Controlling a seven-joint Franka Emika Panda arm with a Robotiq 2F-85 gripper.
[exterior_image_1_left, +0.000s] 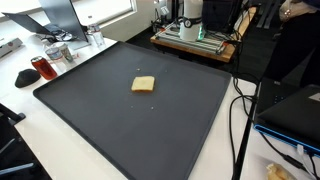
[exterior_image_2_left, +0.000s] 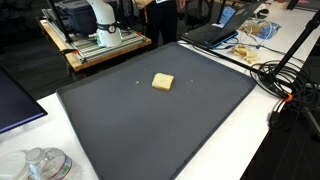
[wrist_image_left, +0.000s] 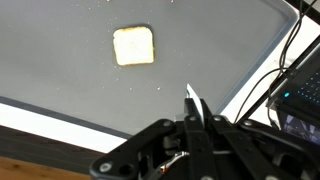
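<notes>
Wrist view has the gripper (wrist_image_left: 191, 100) rising from the lower middle of the frame. Its two black fingers are pressed together to a single point and a thin, pale, blade-like thing is held between them. Up and to the left of that point, well apart from it, a pale yellow square piece (wrist_image_left: 133, 46) with the look of sponge or bread lies flat on a dark grey rubbery mat (wrist_image_left: 60, 70). We see only bare mat between the held thing and the piece.

The piece is close to square, so we find no clear long axis. Its edges run nearly parallel to the frame edges, with a slight tilt. In both exterior views it sits alone near the middle of the mat (exterior_image_1_left: 143, 84) (exterior_image_2_left: 162, 82), somewhat towards the far edge, where the white arm base (exterior_image_1_left: 192, 12) stands on a wooden platform (exterior_image_1_left: 195, 42). We cannot make out the gripper in those views.

Around the mat a white table (exterior_image_1_left: 30, 110) shows. Black cables (exterior_image_2_left: 285, 75) trail along the mat's right side, and a black laptop (exterior_image_1_left: 290, 110) lies beyond them. A red cup (exterior_image_1_left: 40, 68) stands off the mat's upper left corner. All of these stay off the mat, and none lies between the gripper and the piece.
</notes>
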